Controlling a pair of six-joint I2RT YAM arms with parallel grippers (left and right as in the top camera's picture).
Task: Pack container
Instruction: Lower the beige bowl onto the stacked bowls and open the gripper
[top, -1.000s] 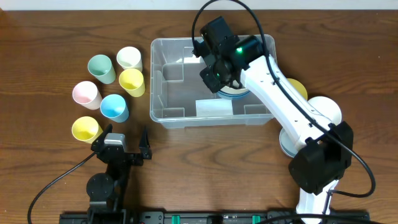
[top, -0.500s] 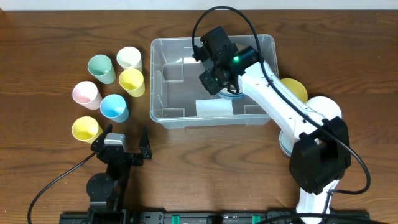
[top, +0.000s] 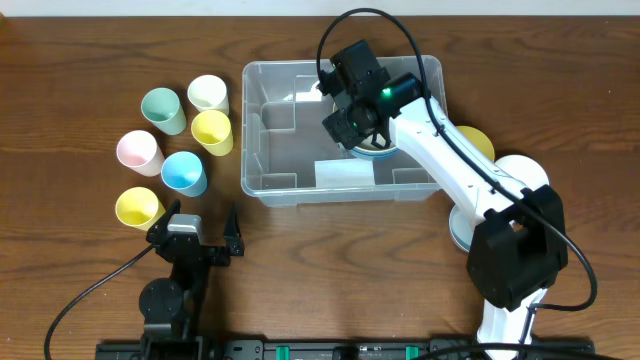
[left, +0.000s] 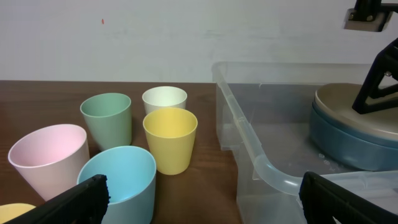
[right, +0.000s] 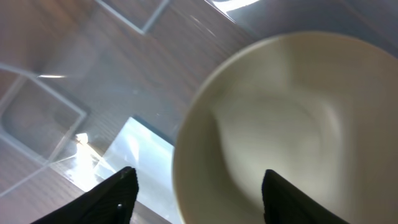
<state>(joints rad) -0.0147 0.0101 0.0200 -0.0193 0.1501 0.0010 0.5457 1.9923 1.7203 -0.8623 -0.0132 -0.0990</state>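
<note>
The container (top: 258, 130) is a clear bin at the middle back of the table; its near rim (left: 250, 146) shows in the left wrist view. A cream bowl (top: 378, 150) lies inside it on top of a blue bowl (left: 357, 140). My right gripper (top: 358, 128) hangs inside the container, open, and its fingers (right: 118, 193) straddle the cream bowl's (right: 286, 112) rim without pinching it. My left gripper (top: 200, 212) is raised near the front left, open with nothing between its fingers (left: 74, 202).
Several pastel cups stand left of the container: mint (top: 163, 108), white (top: 207, 93), yellow (top: 212, 130), pink (top: 139, 151), blue (top: 184, 172) and another yellow (top: 138, 207). A yellow bowl (top: 478, 143) and a white bowl (top: 527, 175) lie right of the container.
My right gripper was shut above the cream bowl and has now opened, with the bowl still on the blue one. The left arm has not moved.
</note>
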